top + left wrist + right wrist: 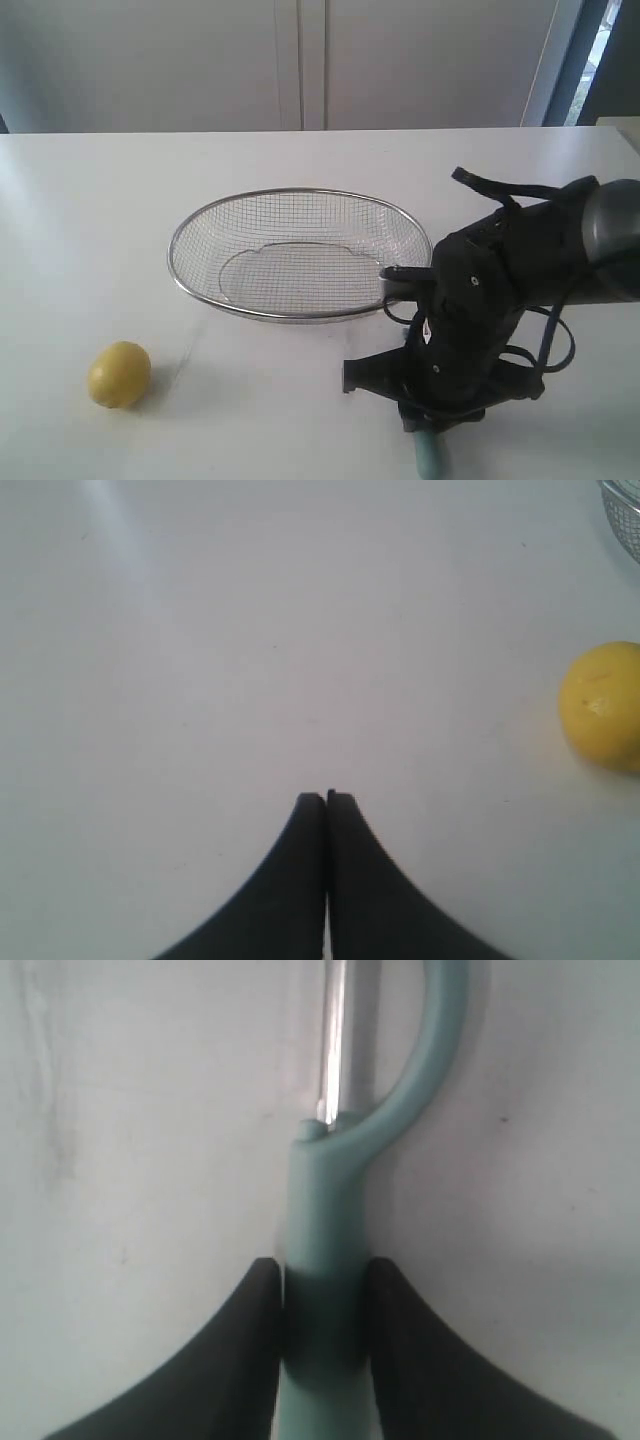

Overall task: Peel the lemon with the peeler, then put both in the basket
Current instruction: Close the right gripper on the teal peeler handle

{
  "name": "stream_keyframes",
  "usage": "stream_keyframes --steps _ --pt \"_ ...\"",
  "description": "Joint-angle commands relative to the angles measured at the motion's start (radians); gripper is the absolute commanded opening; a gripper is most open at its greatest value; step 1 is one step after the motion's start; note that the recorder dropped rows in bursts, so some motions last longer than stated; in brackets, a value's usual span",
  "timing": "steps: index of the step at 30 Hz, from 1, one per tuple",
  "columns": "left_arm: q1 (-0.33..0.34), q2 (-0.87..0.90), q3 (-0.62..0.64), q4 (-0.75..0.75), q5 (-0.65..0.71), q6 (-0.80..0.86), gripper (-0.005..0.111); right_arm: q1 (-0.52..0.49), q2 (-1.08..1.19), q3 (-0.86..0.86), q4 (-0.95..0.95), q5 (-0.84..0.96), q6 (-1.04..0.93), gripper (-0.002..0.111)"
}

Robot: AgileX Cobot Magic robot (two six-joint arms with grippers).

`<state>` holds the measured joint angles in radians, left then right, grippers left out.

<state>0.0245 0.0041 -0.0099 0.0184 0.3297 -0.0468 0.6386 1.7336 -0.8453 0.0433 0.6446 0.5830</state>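
The yellow lemon [119,374] lies on the white table at the front left, apart from everything else; the left wrist view shows the lemon [603,705] off to one side of my left gripper [326,796], which is shut on nothing above bare table. The wire mesh basket [176,262] stands in the middle of the table. At the front right, my right gripper [322,1265] is shut on the teal handle of the peeler [322,1210], with its curved head and metal blade pointing away from the fingers. In the exterior view only the peeler's handle end [430,458] shows below the arm.
The right arm's black wrist and cables [480,310] hang close to the basket's right rim. A corner of the basket [625,515] shows in the left wrist view. The table's front edge is near the peeler.
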Motion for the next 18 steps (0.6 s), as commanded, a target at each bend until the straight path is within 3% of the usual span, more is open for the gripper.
stream_keyframes --steps 1,18 --pt "0.004 -0.004 0.010 0.001 0.005 0.000 0.000 0.001 -0.046 -0.001 -0.018 0.024 0.008 0.000" --pt "0.004 -0.004 0.010 0.001 0.005 0.000 0.000 -0.001 -0.214 -0.001 -0.089 0.191 0.024 0.000"
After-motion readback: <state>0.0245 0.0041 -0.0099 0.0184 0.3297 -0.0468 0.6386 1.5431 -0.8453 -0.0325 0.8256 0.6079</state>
